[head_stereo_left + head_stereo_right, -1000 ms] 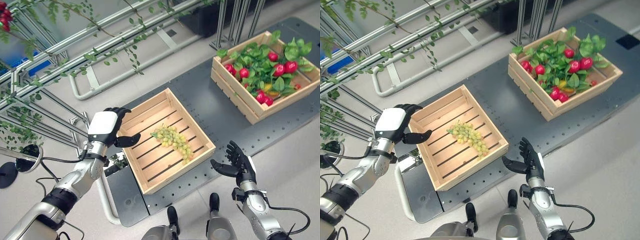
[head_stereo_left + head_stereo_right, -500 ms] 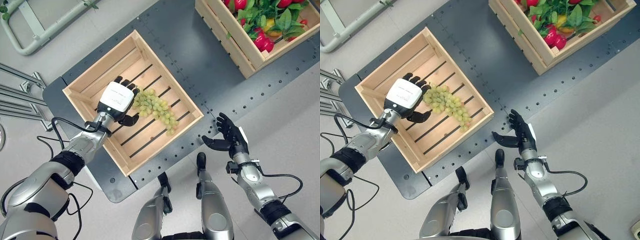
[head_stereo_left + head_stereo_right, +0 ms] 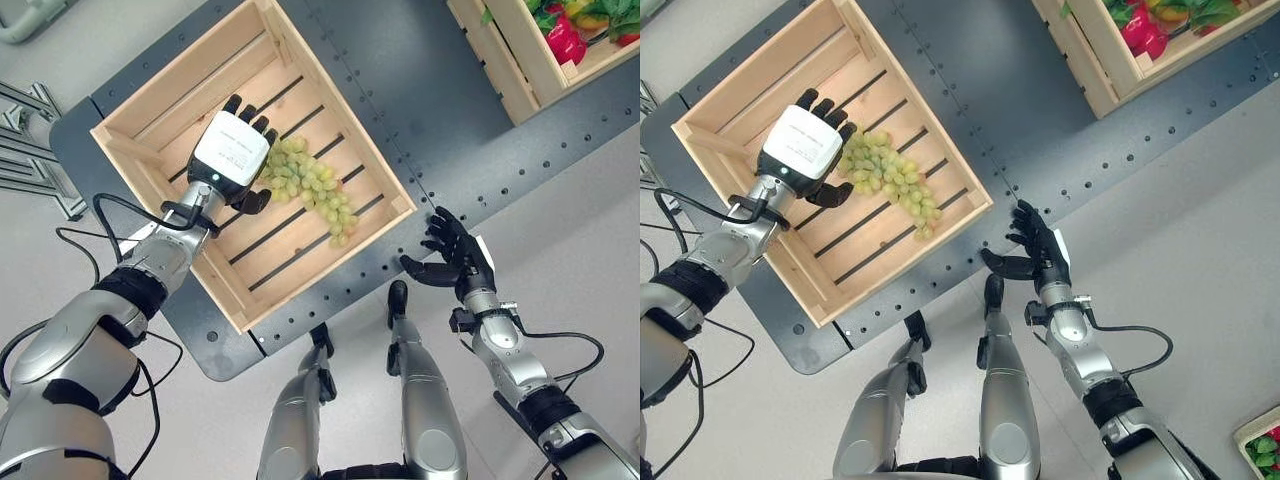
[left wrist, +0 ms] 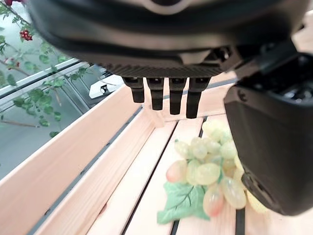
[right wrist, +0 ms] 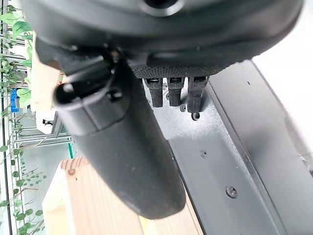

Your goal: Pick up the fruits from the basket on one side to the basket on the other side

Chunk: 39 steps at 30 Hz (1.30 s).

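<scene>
A bunch of green grapes (image 3: 312, 188) is seen lying on the slatted floor of a wooden crate (image 3: 172, 82), which rests on a dark perforated platform (image 3: 420, 90). The bunch is stretched out with its long axis running diagonally across the slats, the broad end lying towards the left hand (image 3: 232, 155) and the tapered tip pointing towards the crate's near right corner. The left hand is held over the broad end of the bunch, its fingers (image 4: 171, 94) extended straight towards the crate's far wall and its thumb set beside the grapes (the wrist view shows the grapes and a green leaf under the palm, with nothing closed round them). The right hand (image 3: 1040, 255) is held just past the crate's near right corner, at the platform's edge, its fingers spread and relaxed and nothing in it. A second wooden crate (image 3: 505, 62) holding red fruit (image 3: 563, 42) and green leaves is seen at the far right of the platform, well apart from the first.
</scene>
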Motion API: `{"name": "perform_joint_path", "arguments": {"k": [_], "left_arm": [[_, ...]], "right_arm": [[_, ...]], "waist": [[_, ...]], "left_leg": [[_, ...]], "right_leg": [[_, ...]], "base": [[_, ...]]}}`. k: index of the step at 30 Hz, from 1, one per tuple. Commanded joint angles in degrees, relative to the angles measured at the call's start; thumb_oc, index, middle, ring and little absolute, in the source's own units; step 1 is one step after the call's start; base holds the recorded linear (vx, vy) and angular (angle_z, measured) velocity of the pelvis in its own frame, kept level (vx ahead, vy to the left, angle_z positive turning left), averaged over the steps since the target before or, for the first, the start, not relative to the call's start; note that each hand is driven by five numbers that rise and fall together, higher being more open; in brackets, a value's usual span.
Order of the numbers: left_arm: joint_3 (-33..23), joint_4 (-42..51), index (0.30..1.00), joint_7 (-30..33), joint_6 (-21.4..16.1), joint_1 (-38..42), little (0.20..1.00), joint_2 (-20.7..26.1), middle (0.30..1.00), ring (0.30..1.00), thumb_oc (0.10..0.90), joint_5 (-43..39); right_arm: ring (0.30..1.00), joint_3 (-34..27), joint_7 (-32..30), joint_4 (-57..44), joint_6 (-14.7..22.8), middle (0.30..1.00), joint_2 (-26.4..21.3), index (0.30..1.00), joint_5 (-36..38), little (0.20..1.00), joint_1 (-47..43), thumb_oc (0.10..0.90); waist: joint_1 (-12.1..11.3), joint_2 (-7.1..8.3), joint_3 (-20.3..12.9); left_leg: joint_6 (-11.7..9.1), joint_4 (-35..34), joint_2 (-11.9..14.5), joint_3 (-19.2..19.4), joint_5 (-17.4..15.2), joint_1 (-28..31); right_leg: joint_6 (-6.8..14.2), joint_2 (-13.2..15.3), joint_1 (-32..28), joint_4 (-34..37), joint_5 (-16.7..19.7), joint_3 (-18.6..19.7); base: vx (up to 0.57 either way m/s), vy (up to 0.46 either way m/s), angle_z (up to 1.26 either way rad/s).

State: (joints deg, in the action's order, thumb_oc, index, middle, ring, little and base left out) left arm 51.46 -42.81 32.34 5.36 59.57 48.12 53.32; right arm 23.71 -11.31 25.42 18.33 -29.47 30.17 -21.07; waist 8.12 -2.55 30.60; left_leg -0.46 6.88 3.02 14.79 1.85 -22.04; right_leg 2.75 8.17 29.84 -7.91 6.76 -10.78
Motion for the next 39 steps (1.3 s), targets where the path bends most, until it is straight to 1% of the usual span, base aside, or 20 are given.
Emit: {"name": "perform_joint_path", "arguments": {"k": [1, 8, 9, 12, 14, 15, 17, 19, 20, 21, 25, 28, 34, 36, 39], "left_arm": [[-3.1, 1.8, 0.9, 6.6, 2.5, 5.9, 0.9, 5.5, 0.9, 0.9, 0.8, 0.8], [-3.8, 1.2, 0.9, 11.6, 0.1, 6.4, 0.9, 4.7, 0.9, 0.9, 0.8, 1.5], [-3.8, 1.5, 0.9, 11.1, -0.3, 6.6, 0.9, 4.5, 0.9, 0.9, 0.8, 1.8], [-3.0, 1.8, 0.9, 7.2, -0.9, 7.2, 0.9, 4.3, 0.9, 0.9, 0.8, 2.0], [-2.3, 1.9, 0.9, 4.3, -0.6, 7.7, 0.9, 4.4, 0.9, 0.9, 0.8, 1.6], [-2.1, 1.6, 0.9, 2.9, -0.2, 7.8, 0.9, 4.3, 0.9, 0.9, 0.8, 1.2], [-1.6, 1.2, 0.9, -1.8, 2.0, 8.1, 0.9, 4.1, 0.9, 0.9, 0.8, 0.5], [-1.2, 0.5, 0.9, -3.5, 3.2, 8.2, 0.9, 4.1, 0.9, 0.9, 0.8, -0.3], [-0.6, -1.2, 0.9, -5.8, 4.3, 8.9, 0.9, 3.9, 0.9, 0.9, 0.8, -1.5], [-0.3, -2.5, 0.9, -6.5, 4.6, 9.4, 0.9, 3.6, 0.9, 0.9, 0.8, -2.0], [0.9, -7.5, 0.9, -7.0, 6.4, 12.9, 0.9, 2.2, 0.9, 0.9, 0.8, -3.6], [1.4, -10.2, 0.9, -6.8, 7.6, 15.1, 0.9, 1.6, 0.9, 0.9, 0.8, -4.7], [2.1, -13.2, 0.9, -5.6, 8.2, 18.4, 0.9, 2.8, 0.9, 0.9, 0.8, -5.5], [2.3, -14.4, 0.9, -3.4, 7.9, 20.0, 0.9, 3.6, 0.9, 0.9, 0.8, -6.5], [2.0, -14.4, 0.9, -1.1, 7.6, 20.4, 0.9, 4.2, 0.9, 0.9, 0.8, -6.8]], "right_arm": [[0.9, 0.7, 0.1, -6.2, 2.5, 0.9, 0.9, 0.9, 1.5, 0.9, -1.0, 0.8], [0.9, 0.8, -0.2, -6.4, 1.8, 0.9, 1.6, 0.9, 1.0, 0.9, -1.4, 0.8], [0.9, 0.9, -0.3, -6.3, 1.8, 0.9, 1.6, 0.9, 1.1, 0.9, -1.6, 0.8], [0.9, 1.0, -0.6, -6.3, 1.5, 0.9, 1.7, 0.9, 1.1, 0.9, -2.2, 0.8], [0.9, 1.0, -0.7, -6.5, 1.1, 0.9, 1.6, 0.9, 1.2, 0.9, -2.5, 0.8], [0.9, 1.0, -0.8, -6.4, 0.9, 0.9, 1.5, 0.9, 1.3, 0.9, -2.7, 0.8], [0.9, 0.9, -1.1, -6.3, 0.4, 0.9, 1.4, 0.9, 1.3, 0.9, -3.2, 0.8], [0.9, 1.0, -1.4, -6.2, 0.3, 0.9, 1.0, 0.9, 1.5, 0.9, -3.6, 0.8], [0.9, 1.0, -1.5, -6.2, 0.3, 0.9, 0.5, 0.9, 1.9, 0.9, -4.0, 0.8], [0.9, 1.0, -1.8, -6.3, 0.3, 0.9, 0.3, 0.9, 1.9, 0.9, -4.3, 0.8], [0.9, 0.4, -3.0, -6.6, -0.3, 0.9, -0.4, 0.9, 2.1, 0.9, -4.6, 0.8], [0.9, 0.2, -3.5, -6.4, 0.1, 0.9, -0.9, 0.9, 2.0, 0.9, -4.4, 0.8], [0.9, -0.9, -3.4, -7.4, 0.6, 0.9, -1.8, 0.9, 1.5, 0.9, -3.3, 0.8], [0.9, -1.4, -3.2, -7.8, 1.2, 0.9, -2.3, 0.9, 1.8, 0.9, -1.8, 0.8], [0.9, -1.7, -2.5, -7.9, 2.0, 0.9, -2.3, 0.9, 1.5, 0.9, -0.7, 0.8]], "waist": [[-0.8, 2.9, -0.8], [-0.8, 3.44, -0.8], [-0.8, 3.53, -0.8], [-0.8, 3.58, -0.8], [-0.7, 3.66, -0.8], [-0.6, 3.69, -0.8], [-0.6, 3.69, -0.8], [-0.5, 3.71, -0.8], [-0.4, 3.9, -0.8], [-0.2, 3.99, -0.8], [0.4, 4.58, -0.8], [0.9, 5.09, -0.8], [1.7, 5.85, -0.8], [2.1, 6.09, -0.8], [2.3, 6.14, -0.8]], "left_leg": [[-0.8, 13.1, -0.1, 2.7, -7.4, -6.7], [-0.7, 14.6, 0.4, 2.8, -7.9, -8.6], [-0.7, 14.8, 0.4, 2.8, -7.9, -9.0], [-0.7, 15.1, 0.5, 2.8, -8.0, -9.8], [-0.8, 15.3, 0.5, 2.8, -8.0, -10.2], [-0.8, 15.3, 0.6, 2.8, -8.0, -10.4], [-0.9, 15.7, 0.7, 2.9, -7.9, -11.2], [-1.0, 15.8, 0.7, 2.8, -7.8, -11.7], [-1.0, 16.0, 0.8, 2.9, -7.7, -12.5], [-1.1, 16.1, 0.9, 2.9, -7.6, -12.9], [-1.1, 16.4, 1.0, 2.9, -7.3, -14.9], [-1.0, 16.7, 1.2, 3.0, -7.2, -16.5], [-1.1, 18.7, 1.5, 2.9, -7.6, -19.6], [-1.0, 19.4, 1.8, 3.0, -7.8, -20.8], [-0.9, 20.0, 1.9, 2.8, -8.1, -21.6]], "right_leg": [[0.5, -1.0, 1.1, -12.6, -12.1, -0.6], [0.6, -1.2, 3.2, -13.6, -12.1, 0.0], [0.6, -1.2, 3.6, -13.8, -12.1, 0.0], [0.7, -1.4, 4.6, -14.2, -12.0, 0.0], [0.8, -1.4, 5.0, -14.2, -11.9, 0.1], [0.8, -1.4, 5.2, -14.3, -11.9, 0.1], [0.9, -1.4, 5.9, -14.4, -11.7, 0.1], [0.9, -1.4, 6.3, -14.5, -11.7, 0.1], [0.9, -1.4, 7.0, -14.6, -11.6, 0.1], [0.9, -1.4, 7.4, -14.7, -11.5, 0.1], [0.9, -1.7, 9.6, -15.1, -11.2, 0.4], [0.9, -1.9, 11.2, -15.3, -10.8, 0.5], [0.9, -2.1, 14.0, -15.8, -10.4, 0.9], [0.8, -2.2, 15.5, -16.4, -10.4, 1.1], [0.7, -2.3, 16.4, -17.1, -10.5, 1.3]], "base": [[0.01, -0.003, 0.05], [0.0, 0.001, 0.0], [0.0, 0.0, 0.0], [0.0, 0.0, 0.0], [0.0, 0.0, 0.0], [0.0, 0.0, 0.0], [0.0, 0.0, 0.0], [0.0, 0.0, 0.0], [0.0, 0.0, 0.0], [0.0, 0.0, 0.0], [0.0, 0.026, 0.02], [0.0, 0.036, 0.0], [0.0, 0.034, -0.01], [0.0, 0.049, 0.01], [0.0, 0.012, 0.0]]}}
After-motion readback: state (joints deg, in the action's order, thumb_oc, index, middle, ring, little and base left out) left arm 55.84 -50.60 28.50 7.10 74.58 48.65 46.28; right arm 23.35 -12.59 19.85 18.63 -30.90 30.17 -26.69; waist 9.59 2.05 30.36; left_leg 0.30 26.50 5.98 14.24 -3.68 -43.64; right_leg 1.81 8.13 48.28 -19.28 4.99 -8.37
